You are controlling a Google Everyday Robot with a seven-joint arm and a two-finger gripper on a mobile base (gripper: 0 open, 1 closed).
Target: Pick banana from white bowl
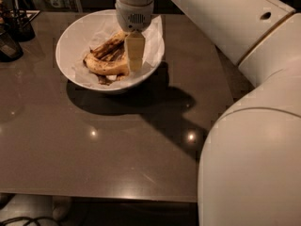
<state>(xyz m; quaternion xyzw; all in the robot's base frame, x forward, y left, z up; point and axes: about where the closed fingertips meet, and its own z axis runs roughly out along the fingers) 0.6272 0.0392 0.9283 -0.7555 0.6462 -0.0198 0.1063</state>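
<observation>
The white bowl sits at the back left of the grey table, lined with crumpled white paper. In it lies the plump yellow banana with brown speckles, curved along the bowl's front. Thinner, darker banana pieces lie behind it. My gripper hangs straight down from the white arm into the bowl's right side, its cream tip at the right end of the banana.
Small dark containers stand at the table's back left corner. The robot's white arm and body fill the right side of the view. The grey table stretches toward the front edge.
</observation>
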